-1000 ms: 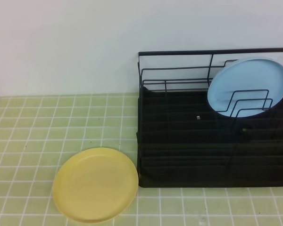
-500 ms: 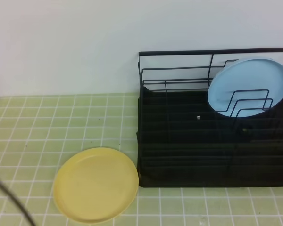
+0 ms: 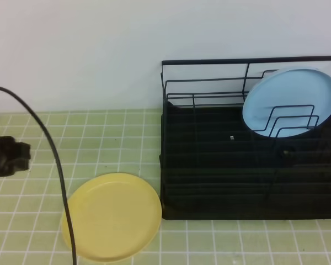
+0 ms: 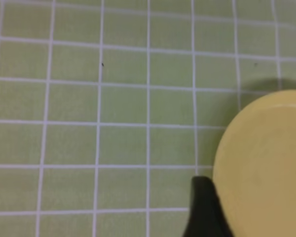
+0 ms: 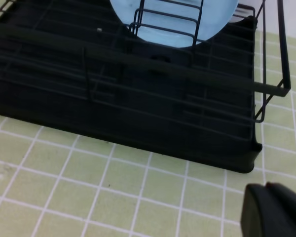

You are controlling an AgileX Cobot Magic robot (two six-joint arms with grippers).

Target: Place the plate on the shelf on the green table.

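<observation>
Your plate (image 3: 111, 216) lies flat on the green table (image 3: 99, 138), beside the shelf (image 3: 248, 165). The left gripper (image 4: 246, 217) hovers left of the plate (fingers (image 4: 204, 210) apart, holding nothing); right gripper (image 5: 276, 210) closed, empty.

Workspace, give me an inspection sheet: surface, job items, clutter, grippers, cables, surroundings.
Surface: green table, tiled with white grout.
Job items: yellow plate lies flat on the tiles beside the shelf's left end; shelf stands at the right, its left slots free.
Clutter: light-blue plate leans upright in the shelf's wire dividers.
Grippers: left gripper at the left edge, away from the yellow plate, jaws' state unclear; right gripper appears shut, holding nothing, off the shelf's corner.
Cables: black cable arcs over the tiles and the yellow plate's left rim.
Surroundings: plain white wall.
</observation>
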